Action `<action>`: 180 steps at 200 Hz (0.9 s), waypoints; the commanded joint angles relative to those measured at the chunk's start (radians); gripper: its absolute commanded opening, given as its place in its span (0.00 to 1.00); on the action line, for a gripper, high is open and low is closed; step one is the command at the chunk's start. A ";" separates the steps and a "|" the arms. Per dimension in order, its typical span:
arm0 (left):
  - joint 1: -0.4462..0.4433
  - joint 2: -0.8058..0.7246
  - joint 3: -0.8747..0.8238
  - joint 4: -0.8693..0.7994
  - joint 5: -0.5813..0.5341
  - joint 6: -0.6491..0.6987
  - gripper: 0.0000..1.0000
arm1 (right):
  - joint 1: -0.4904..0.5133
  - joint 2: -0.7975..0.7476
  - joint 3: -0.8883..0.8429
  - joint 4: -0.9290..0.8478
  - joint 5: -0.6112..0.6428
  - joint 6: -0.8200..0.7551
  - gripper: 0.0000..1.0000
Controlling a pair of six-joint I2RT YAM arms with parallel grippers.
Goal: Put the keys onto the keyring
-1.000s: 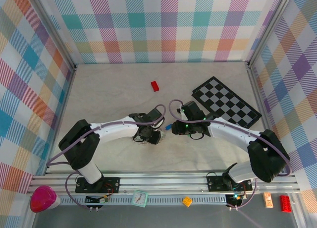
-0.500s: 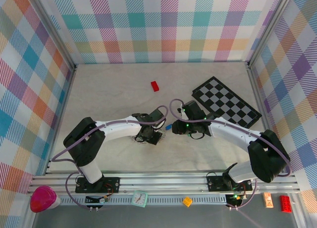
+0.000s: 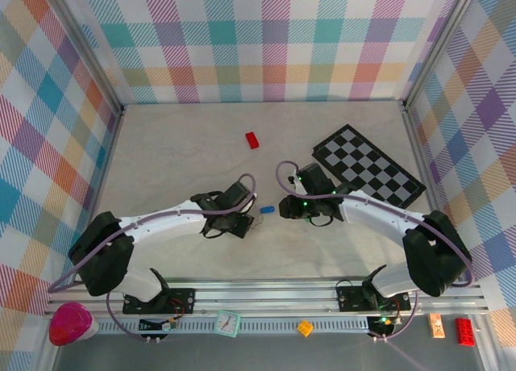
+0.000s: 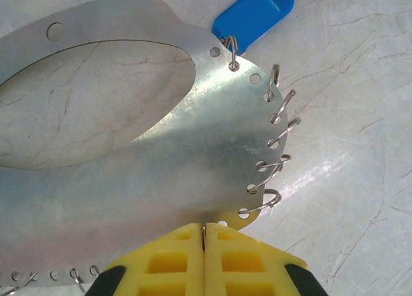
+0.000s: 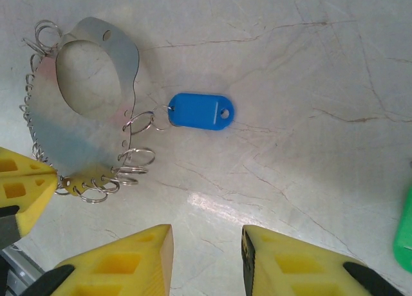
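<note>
Left wrist view: my left gripper is clamped fully shut on the near rim of the keyring, with the thin metal pinched between the yellow pads. My read on why: it moves and turns the plate so the other arm can work the edge.

The blue key sits at the keyring's far edge, with its small ring through a rim hole. It looks hooked on already.

Right wrist view: my right gripper hangs beside the keyring, near the blue key. Its jaws are about half open with nothing between them. The green key lies loose, well apart from the keyring and out past the blue key.

Judgement: one key is on and the green one is left. Next, the right gripper fetches the green key and brings it to a free wire loop on the rim. Risk: the thin rim slips out of my left pinch.
</note>
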 commanded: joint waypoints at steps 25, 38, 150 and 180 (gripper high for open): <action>-0.010 -0.091 -0.069 0.085 0.021 0.008 0.00 | -0.006 0.009 0.027 0.003 -0.077 -0.028 0.33; -0.010 -0.131 -0.091 0.128 0.027 0.027 0.00 | -0.006 -0.004 0.020 0.009 -0.081 -0.031 0.33; -0.010 -0.299 0.006 -0.026 0.115 0.468 0.00 | -0.006 -0.220 0.066 0.061 -0.231 -0.373 0.39; -0.011 -0.287 0.082 -0.165 0.012 0.482 0.00 | -0.006 -0.237 0.044 0.128 -0.265 -0.482 0.40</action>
